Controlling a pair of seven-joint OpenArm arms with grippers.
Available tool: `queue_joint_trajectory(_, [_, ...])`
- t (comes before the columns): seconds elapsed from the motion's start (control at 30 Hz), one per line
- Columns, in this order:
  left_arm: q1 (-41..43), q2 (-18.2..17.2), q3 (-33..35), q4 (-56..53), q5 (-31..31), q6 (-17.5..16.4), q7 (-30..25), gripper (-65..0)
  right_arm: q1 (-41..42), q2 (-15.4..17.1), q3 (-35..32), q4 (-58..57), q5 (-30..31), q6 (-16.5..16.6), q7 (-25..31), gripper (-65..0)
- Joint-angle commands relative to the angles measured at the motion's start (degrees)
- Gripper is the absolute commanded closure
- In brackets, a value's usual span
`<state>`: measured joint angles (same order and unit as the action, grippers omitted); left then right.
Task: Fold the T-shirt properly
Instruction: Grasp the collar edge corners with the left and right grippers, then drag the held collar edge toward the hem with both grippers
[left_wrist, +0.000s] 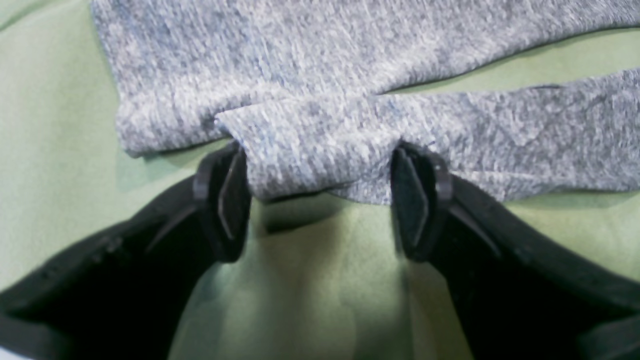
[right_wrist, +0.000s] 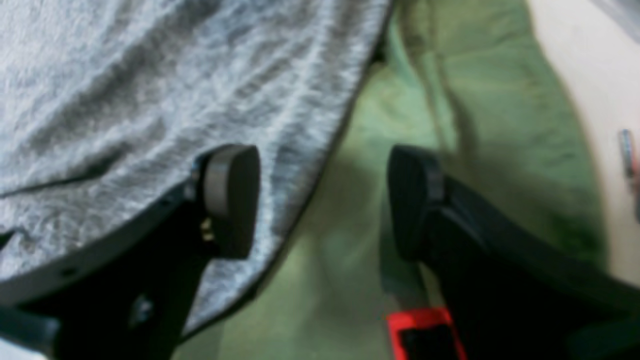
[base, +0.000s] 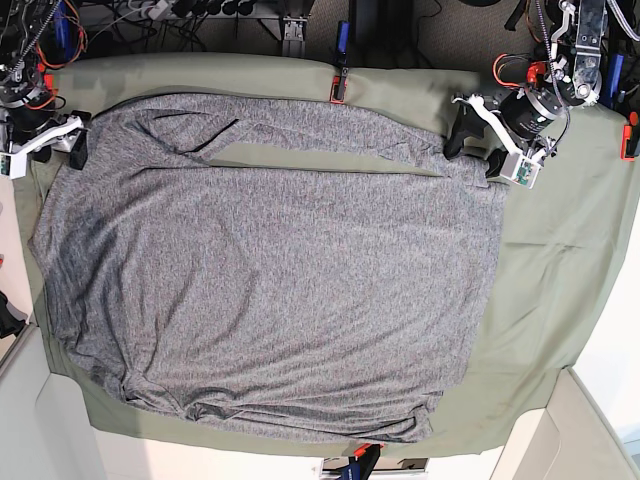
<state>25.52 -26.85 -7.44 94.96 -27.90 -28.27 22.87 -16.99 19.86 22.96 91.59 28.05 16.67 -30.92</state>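
Shirt (base: 270, 300) mostly flat on cloth (base: 560, 290), body unfolded; left gripper (left_wrist: 320, 200) open around sleeve bunch, right gripper (right_wrist: 322, 200) open, empty.

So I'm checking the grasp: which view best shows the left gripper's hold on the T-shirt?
The left wrist view: the left gripper stands open with a bunched fold of the T-shirt between its fingers, not clamped. The base view shows that gripper small at the shirt's corner. The right wrist view misses it.
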Motion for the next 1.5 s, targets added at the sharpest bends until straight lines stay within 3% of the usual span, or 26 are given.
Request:
queue_joint_trajectory(0.0, [0.07, -0.76, -0.07, 0.31, 0.37, 0.2, 0.5, -45.3, 0.33, 0.92, -0.46, 0.74, 0.42, 0.31, 1.2, -39.9])
queue_joint_trajectory(0.17, [0.07, -0.76, -0.07, 0.31, 1.9, 0.22, 0.5, -43.2, 0.46, 0.92, -5.09, 0.74, -2.99, 0.04, 1.38, -39.9])
queue_joint_trajectory(0.3, [0.07, -0.76, -0.07, 0.31, 1.92, 0.2, 0.5, -26.5, 0.46, 0.92, -6.54, 0.74, -3.89, -2.93, 1.53, -39.9])
queue_joint_trajectory(0.37, [0.09, -0.76, -0.07, 0.31, 1.92, 0.2, 0.52, -23.1, 0.46, 0.92, -6.45, 0.74, -5.07, -5.29, 1.53, -39.9])
queue_joint_trajectory(0.47, [0.09, -0.76, -0.07, 0.31, 1.92, 0.22, 0.52, -21.4, 0.44, 0.92, -6.45, 0.74, -6.03, -5.38, 1.51, -39.9])
queue_joint_trajectory(0.63, [0.07, -0.76, -0.07, 0.31, 2.1, 0.2, 0.5, -6.2, 0.46, 0.92, -6.45, 0.74, -6.47, -5.35, 1.66, -39.4])
queue_joint_trajectory(0.7, [0.07, -0.76, -0.07, 0.31, 2.73, 0.17, 0.5, -0.6, 0.46, 0.92, -6.45, 0.74, -7.69, -5.38, 2.91, -30.1])
queue_joint_trajectory(0.83, [0.09, -0.76, -0.09, 0.33, 3.78, -2.03, 0.48, 0.0, 0.46, 0.94, -6.45, 0.74, -9.22, -5.35, 4.33, 0.0])
queue_joint_trajectory(1.13, [0.66, -0.76, -2.19, 0.74, 0.63, -11.73, 2.16, 0.0, 0.44, 0.92, -5.14, 2.08, -9.2, -5.35, 3.04, 0.0])
queue_joint_trajectory(1.37, [4.79, -0.76, -11.91, 5.86, -7.17, -11.73, 3.61, 0.0, 0.46, 0.96, -2.12, 4.52, -7.89, -5.27, 1.38, 0.0])
queue_joint_trajectory(1.47, [6.51, -0.76, -15.32, 8.28, -8.44, -11.73, 4.26, 0.0, 0.46, 0.94, -2.12, 4.52, -7.87, -3.58, 1.38, 0.0])
